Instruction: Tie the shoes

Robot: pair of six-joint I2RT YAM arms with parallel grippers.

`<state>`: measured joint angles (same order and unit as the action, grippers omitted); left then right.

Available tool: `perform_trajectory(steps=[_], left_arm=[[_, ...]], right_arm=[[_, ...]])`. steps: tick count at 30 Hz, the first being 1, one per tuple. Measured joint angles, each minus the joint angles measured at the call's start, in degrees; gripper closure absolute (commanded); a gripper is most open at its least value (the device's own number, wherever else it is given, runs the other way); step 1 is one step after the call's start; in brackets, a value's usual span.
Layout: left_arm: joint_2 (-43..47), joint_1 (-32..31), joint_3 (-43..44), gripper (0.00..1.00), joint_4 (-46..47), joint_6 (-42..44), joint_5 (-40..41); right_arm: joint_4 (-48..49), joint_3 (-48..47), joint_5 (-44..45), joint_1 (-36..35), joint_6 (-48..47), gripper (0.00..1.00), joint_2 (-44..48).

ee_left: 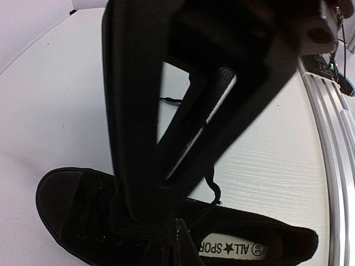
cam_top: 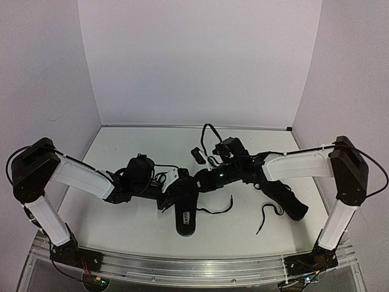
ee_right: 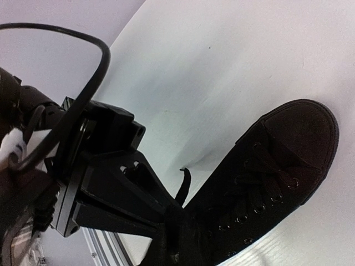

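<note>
A black canvas low-top shoe [ee_right: 266,183] lies on the white counter [ee_right: 222,66], rounded toe cap toward the upper right, laced eyelets running down to the lower edge. From the left, the left arm's black gripper [ee_right: 173,224] points in, jaws drawn together at the lacing. A thin black lace end [ee_right: 183,183] curls up just beside it. A thick black cable [ee_right: 104,55] arcs above.

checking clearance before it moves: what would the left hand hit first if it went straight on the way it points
The shoe: the left hand points down at its laced top, tips right at the laces. Whether they touch yet is hard to tell.
</note>
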<state>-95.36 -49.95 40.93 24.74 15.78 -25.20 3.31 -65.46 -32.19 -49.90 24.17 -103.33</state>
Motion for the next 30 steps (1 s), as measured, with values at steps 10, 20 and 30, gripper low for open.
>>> perform_trajectory(steps=[10,20,30], left_arm=[[-0.10,0.00,-0.04,1.00,1.39,-0.81,1.20],[-0.10,0.00,-0.08,1.00,2.18,0.47,1.17],[-0.10,0.00,-0.20,1.00,3.01,1.19,1.12]], right_arm=[[-3.75,11.10,8.11,2.66,5.06,0.47,13.62],[-15.02,16.11,20.89,2.37,10.18,0.46,12.41],[-20.45,11.49,28.24,0.85,10.56,0.50,3.36]])
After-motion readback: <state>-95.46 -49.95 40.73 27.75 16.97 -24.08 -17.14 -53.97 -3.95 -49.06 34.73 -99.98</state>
